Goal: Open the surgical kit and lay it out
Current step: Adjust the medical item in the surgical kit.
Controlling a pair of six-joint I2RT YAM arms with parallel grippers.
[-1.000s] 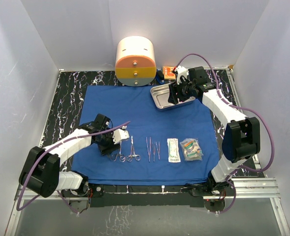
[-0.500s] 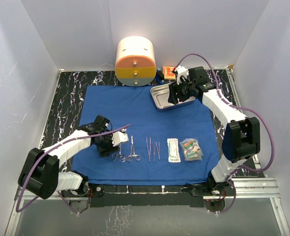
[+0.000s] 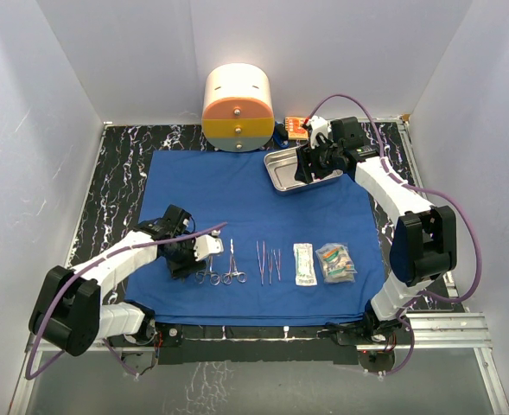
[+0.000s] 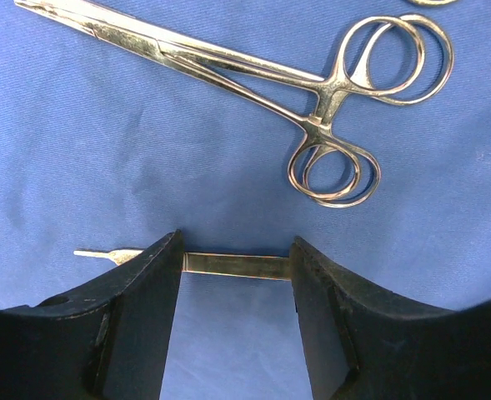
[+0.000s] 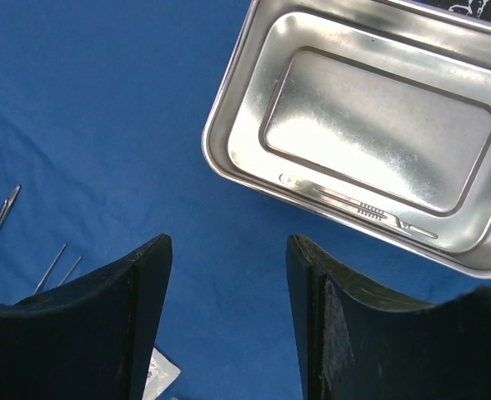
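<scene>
Top external view: the royal-blue cloth (image 3: 237, 186) lies spread flat on the counter (image 3: 120, 173). Along its near edge runs a row of ring-handled instruments (image 3: 232, 275), tweezers (image 3: 269, 262) and clear packets (image 3: 336, 262). The left gripper (image 3: 204, 248) is low at the left end of that row. The steel tray (image 3: 282, 175) sits at the cloth's far right corner, with the right gripper (image 3: 308, 166) over it.

From the left wrist, a scalpel (image 4: 237, 265) lies on the cloth under the left gripper. It runs from one finger across to the other, and its blade pokes out past the left finger. The fingers stand apart and are not pinching its flanks, so I'd call that gripper released, with the scalpel set down at the end of the row.

From the right wrist, the right gripper hangs released with nothing between its fingers. A second scalpel (image 5: 370, 208) rests inside the tray against its near long wall, ahead and to the right of the fingers.

That second scalpel looks like the last piece left to lay out, and the right arm is by far the nearer one. Its long axis follows the tray's long side, nearly in line with the way the fingers close. I reckon the wrist must turn crosswise before descending. The wall beside the scalpel leaves little room for a finger.
</scene>
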